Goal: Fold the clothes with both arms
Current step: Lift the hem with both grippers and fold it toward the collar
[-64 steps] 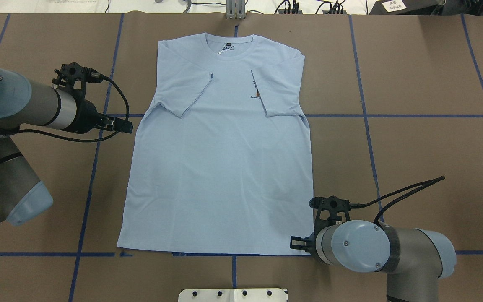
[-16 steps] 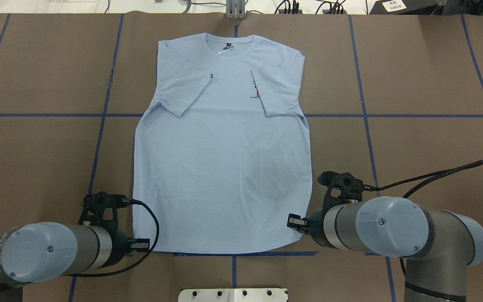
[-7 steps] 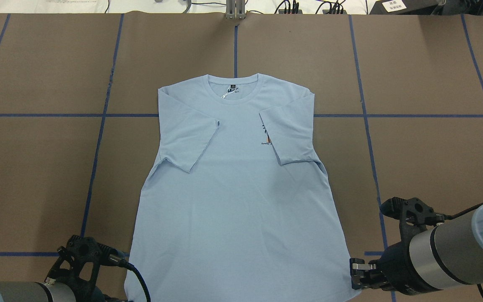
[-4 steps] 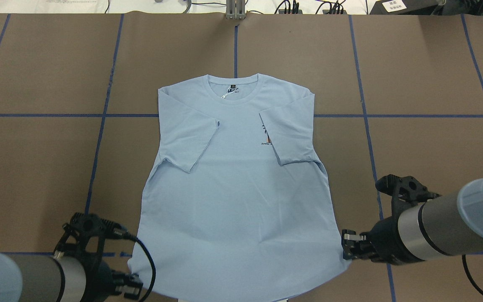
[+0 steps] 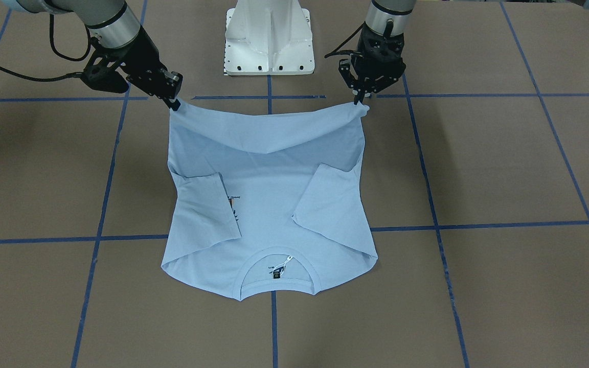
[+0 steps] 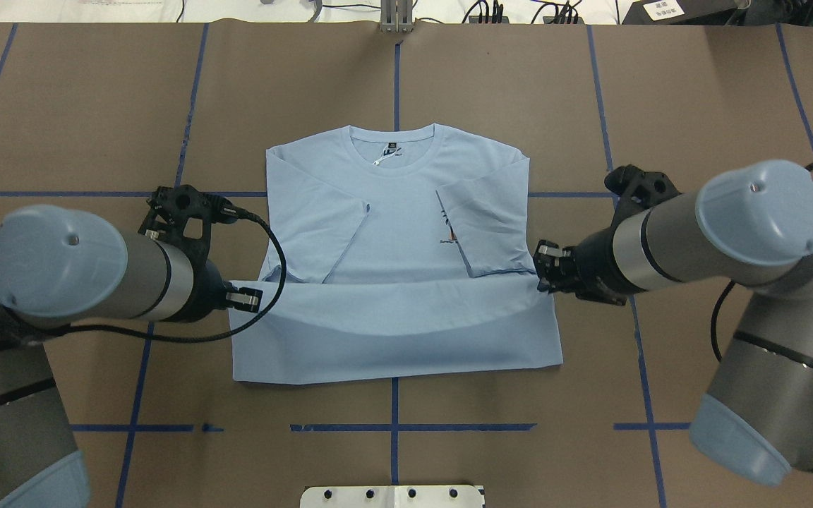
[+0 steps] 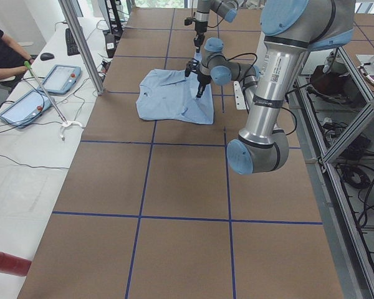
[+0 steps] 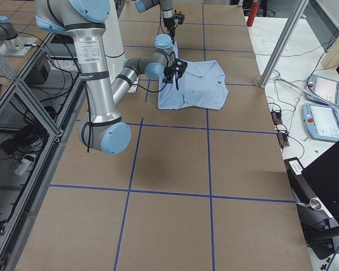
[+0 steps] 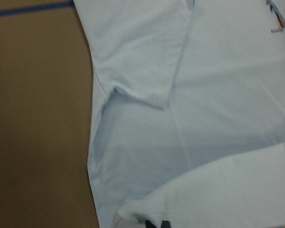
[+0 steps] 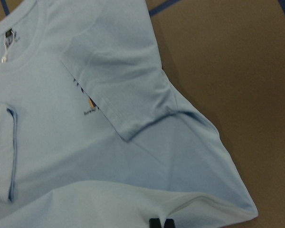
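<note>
Brown paper crossed by blue tape lines covers the table (image 6: pixel 731 106), and the light blue shirt (image 6: pixel 392 212) is spread at its middle, collar (image 6: pixel 392 132) farthest from the robot. The near hem is raised and pinched at its corners by the left gripper (image 6: pixel 245 300) and the right gripper (image 6: pixel 546 271), both clamped on cloth. From both, the collar lies straight ahead along the shirt's long axis, with neither arm clearly nearer.

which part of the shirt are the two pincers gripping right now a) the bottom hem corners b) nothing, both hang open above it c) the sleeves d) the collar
A: the left pincer and the right pincer each pinch one bottom hem corner of the T-shirt, holding that edge raised over the shirt's body.
</note>
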Robot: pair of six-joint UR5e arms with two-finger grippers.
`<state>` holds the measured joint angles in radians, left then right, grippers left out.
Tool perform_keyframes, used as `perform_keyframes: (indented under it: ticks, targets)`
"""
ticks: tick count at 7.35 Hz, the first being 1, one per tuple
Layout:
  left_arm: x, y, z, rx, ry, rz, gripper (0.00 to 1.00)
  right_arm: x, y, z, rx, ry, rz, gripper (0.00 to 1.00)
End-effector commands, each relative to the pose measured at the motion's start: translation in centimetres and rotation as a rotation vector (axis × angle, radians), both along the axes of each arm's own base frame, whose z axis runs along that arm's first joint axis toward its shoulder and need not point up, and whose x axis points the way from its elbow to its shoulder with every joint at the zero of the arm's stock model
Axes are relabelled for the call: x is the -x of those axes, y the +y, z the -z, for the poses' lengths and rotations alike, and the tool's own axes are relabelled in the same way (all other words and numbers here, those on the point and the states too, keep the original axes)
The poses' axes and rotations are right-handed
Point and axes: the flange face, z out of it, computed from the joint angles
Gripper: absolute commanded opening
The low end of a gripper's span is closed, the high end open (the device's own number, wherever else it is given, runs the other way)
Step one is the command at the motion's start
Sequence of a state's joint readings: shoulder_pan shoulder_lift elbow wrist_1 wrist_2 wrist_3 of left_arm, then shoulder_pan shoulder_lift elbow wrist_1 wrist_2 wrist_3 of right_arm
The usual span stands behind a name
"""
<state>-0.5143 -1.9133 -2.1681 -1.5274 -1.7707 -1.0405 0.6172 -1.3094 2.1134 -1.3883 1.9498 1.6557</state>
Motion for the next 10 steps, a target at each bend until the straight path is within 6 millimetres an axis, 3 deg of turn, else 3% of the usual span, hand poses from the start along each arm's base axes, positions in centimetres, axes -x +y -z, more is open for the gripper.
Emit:
perform_keyframes:
  ticks: [1, 2, 3, 5, 7, 10]
  targets:
    - [0.2, -4.3, 0.7, -0.006, -0.008, 0.032, 0.00, -1.2, -7.5, 0.5, 0.006, 0.021, -0.126, 0.00]
    - [-1.3, -6.4, 0.9, 0.001, -0.016, 0.048, 0.00, -1.5, -10.8, 0.4, 0.019, 0.035, -0.168, 0.00]
    - [-1.1, -9.0, 0.5, 0.009, -0.029, 0.085, 0.00, -0.3, -13.1, -1.6, 0.017, 0.038, -0.182, 0.00]
    - [0.7, -15.6, -3.1, -0.057, -0.092, 0.107, 0.00, 1.7, -15.8, -5.4, 0.002, 0.020, -0.191, 0.00]
    - [-1.8, -21.0, -4.5, -0.052, -0.098, 0.141, 0.00, 2.6, -18.9, -4.9, 0.008, 0.026, -0.213, 0.00]
    - [-4.2, -23.7, -5.8, -0.052, -0.085, 0.154, 0.00, 3.9, -21.9, -4.2, 0.023, 0.042, -0.229, 0.00]
